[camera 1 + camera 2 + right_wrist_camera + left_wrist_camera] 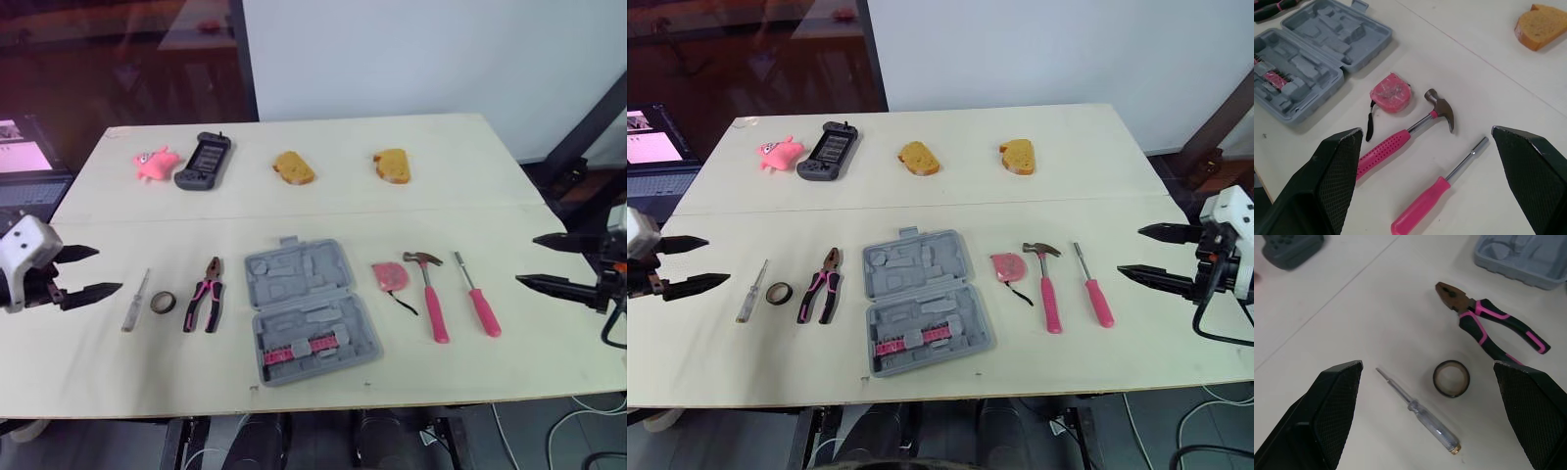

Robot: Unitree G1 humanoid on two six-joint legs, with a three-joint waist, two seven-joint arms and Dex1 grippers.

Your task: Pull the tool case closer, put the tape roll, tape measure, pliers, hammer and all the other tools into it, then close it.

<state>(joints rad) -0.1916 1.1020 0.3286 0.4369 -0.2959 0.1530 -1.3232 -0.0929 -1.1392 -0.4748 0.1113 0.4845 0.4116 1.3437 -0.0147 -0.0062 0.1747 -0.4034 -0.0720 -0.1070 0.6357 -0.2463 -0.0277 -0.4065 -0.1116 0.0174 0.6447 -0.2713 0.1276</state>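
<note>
An open grey tool case [304, 308] lies near the table's front middle, with pink bits in its lower half. To its left lie pink-handled pliers [205, 293], a dark tape roll [164, 304] and a clear-handled screwdriver [134, 301]. To its right lie a pink tape measure [390, 276], a pink-handled hammer [430, 294] and a pink nut driver [477, 295]. My left gripper [86, 271] hovers open at the table's left edge, left of the screwdriver. My right gripper [549, 260] hovers open at the right edge, right of the nut driver. Both hold nothing.
Along the far side of the table [323, 211] sit a pink plush toy [154, 162], a dark game controller [204, 161] and two bread-like pieces [293, 167] [392, 165]. A laptop [24, 166] stands off the table's left side.
</note>
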